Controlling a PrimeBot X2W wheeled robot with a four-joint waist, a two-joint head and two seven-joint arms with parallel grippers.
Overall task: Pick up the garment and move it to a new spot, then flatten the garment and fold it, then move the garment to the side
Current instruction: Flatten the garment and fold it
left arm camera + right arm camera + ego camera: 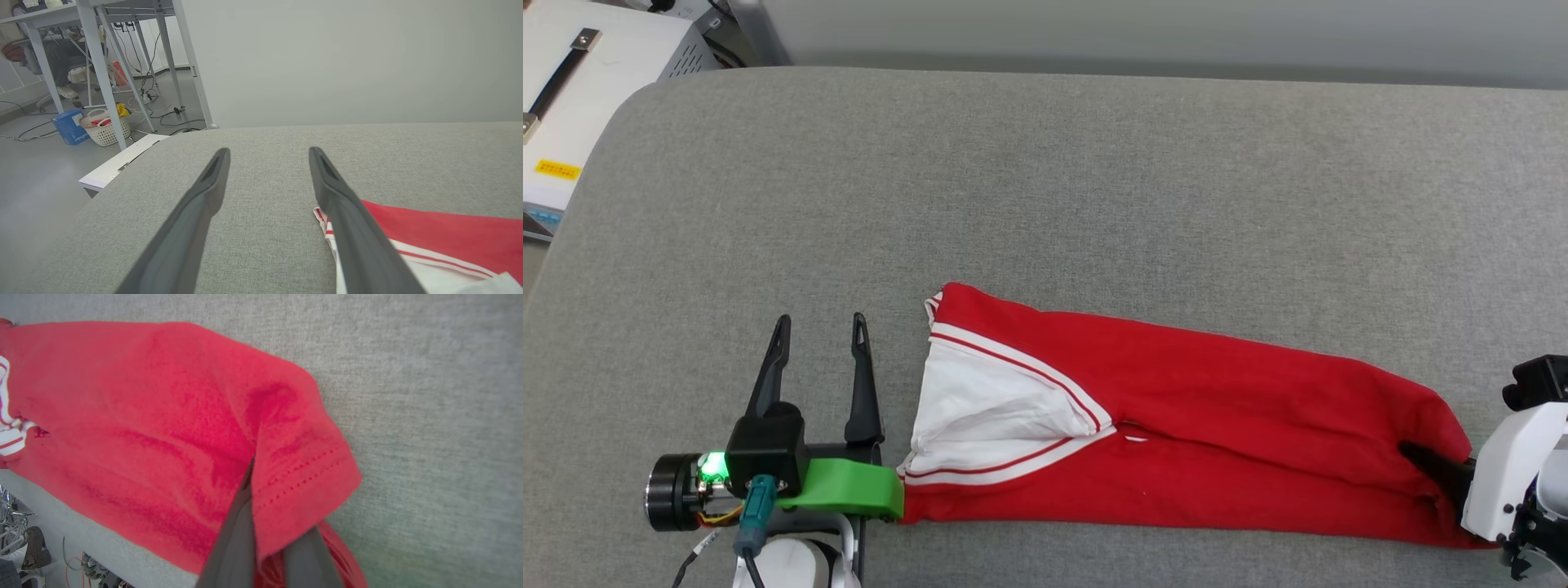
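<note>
The garment (1176,408) lies on the grey table (1045,180) as a long red strip running left to right. A white sleeve with red-white striped trim (988,408) is folded over its left end. My right gripper (1421,461) reaches in from the right edge and is shut on the garment's right end. In the right wrist view the red hem (302,477) is pinched between the dark fingers (237,539). My left gripper (821,327) rests open just left of the sleeve, holding nothing. In the left wrist view the garment (449,232) lies beside the left gripper's (267,153) right finger.
A white case with a black handle (572,82) stands off the table's far-left corner. Left of the table, the left wrist view shows floor with desk legs (102,73), a basket (106,128), a blue box (67,126) and cables. The table's near edge (61,522) is close to the garment.
</note>
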